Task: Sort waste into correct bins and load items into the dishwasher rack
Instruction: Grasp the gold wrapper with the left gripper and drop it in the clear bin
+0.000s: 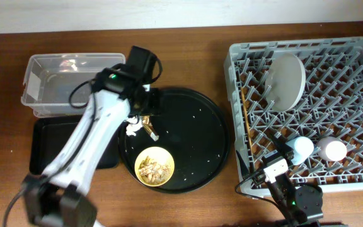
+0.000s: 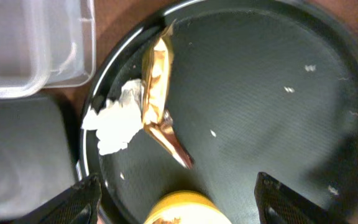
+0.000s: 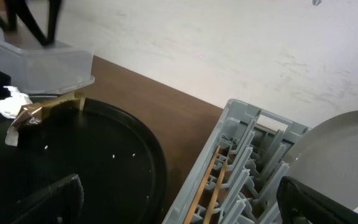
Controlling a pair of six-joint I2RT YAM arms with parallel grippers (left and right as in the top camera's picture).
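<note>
A crumpled white tissue (image 2: 115, 119) and a gold-brown wrapper (image 2: 157, 93) lie at the left edge of the large round black tray (image 1: 200, 126). A yellow bowl (image 1: 154, 166) with tan food scraps stands on the tray's front. My left gripper (image 2: 176, 202) is open and empty, above the tray near the wrapper. The grey rack (image 1: 358, 176) holds the plate (image 1: 285, 81), the light-blue cup (image 1: 302, 147), the pink cup (image 1: 333, 149) and the chopsticks (image 3: 211, 183). My right gripper (image 3: 179, 205) is open and empty at the rack's front left corner.
The clear tub (image 1: 62, 82) stands at the back left. The shallow black tray (image 1: 43, 148) lies in front of it, partly under my left arm. Small white crumbs dot the round tray. A pale wall runs behind the table.
</note>
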